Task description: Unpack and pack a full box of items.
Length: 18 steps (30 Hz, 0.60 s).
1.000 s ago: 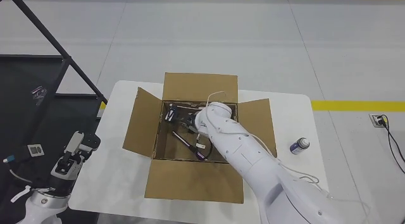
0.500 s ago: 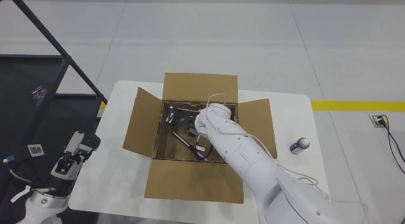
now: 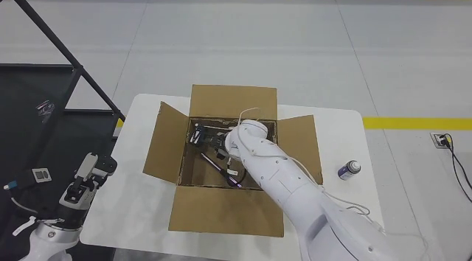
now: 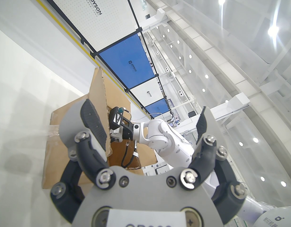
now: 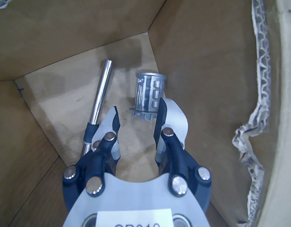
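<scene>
Jaws spread, edged leftward inside box [image 3: 234, 101]

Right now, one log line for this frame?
right claw: open in box, tips by ribbed cylinder, no grasp | rod: lying beside cylinder | left claw: open, empty, beside table | can: on table outside box

**Bright hall above, dim box below**

Up top, round ceiling lamps [image 4: 273, 31] blaze white and flare into streaks. From the top view, even light washes the white table [image 3: 343, 139], and shadows stay faint. Inside the brown cardboard box [image 5: 207, 48] it's dimmer: the polished steel tube [image 5: 101, 95] catches a glint, and the grey ribbed metal cylinder [image 5: 149, 93] drops a soft shadow.
</scene>
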Motion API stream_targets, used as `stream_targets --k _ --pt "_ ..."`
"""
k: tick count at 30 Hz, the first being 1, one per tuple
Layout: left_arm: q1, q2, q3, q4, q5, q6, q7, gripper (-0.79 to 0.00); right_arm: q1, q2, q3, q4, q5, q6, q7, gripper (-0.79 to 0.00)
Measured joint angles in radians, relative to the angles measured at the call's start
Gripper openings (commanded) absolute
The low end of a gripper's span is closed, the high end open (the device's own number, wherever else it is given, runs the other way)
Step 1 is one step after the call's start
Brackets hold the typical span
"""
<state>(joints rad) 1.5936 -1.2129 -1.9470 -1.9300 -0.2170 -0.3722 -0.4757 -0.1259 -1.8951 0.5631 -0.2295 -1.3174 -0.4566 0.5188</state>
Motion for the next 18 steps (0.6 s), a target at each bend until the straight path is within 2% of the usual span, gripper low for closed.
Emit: stream_targets --k 8,15,16,17,18 --pt "0.0 0.0 0.0 0.0 0.0 0.0 0.0 0.0 -0.003 -0.025 -0.008 0.004 -0.014 0.079 0.055 -0.456" --pt "0.0 0.0 0.0 0.0 0.0 0.0 0.0 0.0 0.006 -0.035 0.002 0.036 0.003 0.068 0.071 -0.422" --pt "0.0 0.0 0.0 0.0 0.0 0.0 0.0 0.0 0.006 -0.035 0.004 0.039 0.006 0.068 0.067 -0.388" --pt "0.0 0.0 0.0 0.0 0.0 0.0 0.0 0.0 0.006 -0.036 0.005 0.042 0.009 0.067 0.064 -0.271" --pt "0.0 0.0 0.0 0.0 0.0 0.0 0.0 0.0 0.007 -0.037 0.007 0.045 0.012 0.067 0.06 0.0"
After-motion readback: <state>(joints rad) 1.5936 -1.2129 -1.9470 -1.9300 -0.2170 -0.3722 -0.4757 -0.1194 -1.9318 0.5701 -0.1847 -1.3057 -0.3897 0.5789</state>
